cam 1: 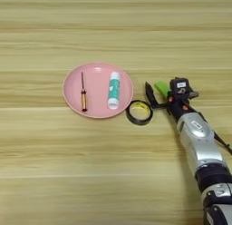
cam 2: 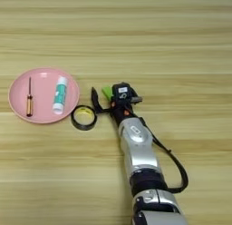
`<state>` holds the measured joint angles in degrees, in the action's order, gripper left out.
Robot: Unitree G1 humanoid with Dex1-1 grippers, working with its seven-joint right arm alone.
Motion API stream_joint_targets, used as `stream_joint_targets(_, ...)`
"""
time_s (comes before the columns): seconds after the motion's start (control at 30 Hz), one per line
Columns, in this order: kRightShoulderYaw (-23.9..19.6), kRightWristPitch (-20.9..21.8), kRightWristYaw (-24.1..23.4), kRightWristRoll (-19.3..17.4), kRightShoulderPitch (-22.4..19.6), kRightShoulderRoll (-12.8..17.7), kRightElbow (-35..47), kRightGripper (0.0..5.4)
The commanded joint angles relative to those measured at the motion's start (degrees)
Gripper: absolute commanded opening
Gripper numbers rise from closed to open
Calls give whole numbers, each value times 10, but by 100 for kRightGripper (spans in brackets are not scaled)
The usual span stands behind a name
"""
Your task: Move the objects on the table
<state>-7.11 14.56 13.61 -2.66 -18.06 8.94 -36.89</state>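
A small bright green block [cam 1: 160, 87] lies on the wooden table [cam 1: 113, 29], just right of the pink plate. My right gripper [cam 1: 160, 94] reaches in from the lower right and straddles the block. Its left black finger [cam 1: 149, 93] stands apart from the block's left side, and the other finger is hidden under the gripper's black head [cam 1: 180, 86], which covers the block's right end. The gripper looks open, with a gap showing between the left finger and the block. In the right eye view the green block [cam 2: 107, 91] sits the same way inside the gripper [cam 2: 105, 98].
A black tape roll [cam 1: 139, 112] lies close below-left of the gripper, touching the pink plate [cam 1: 72, 79]. The plate holds a small screwdriver [cam 1: 83, 95] and a white and teal glue stick [cam 1: 113, 89]. My silver forearm [cam 1: 199, 142] crosses the lower right.
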Motion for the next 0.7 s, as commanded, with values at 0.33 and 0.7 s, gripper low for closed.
stream_joint_targets(0.33, -5, 19, 1, -6, -47, 15, 18, 540)
stream_joint_targets(0.7, -5, 22, 3, -7, -49, 15, 13, 540)
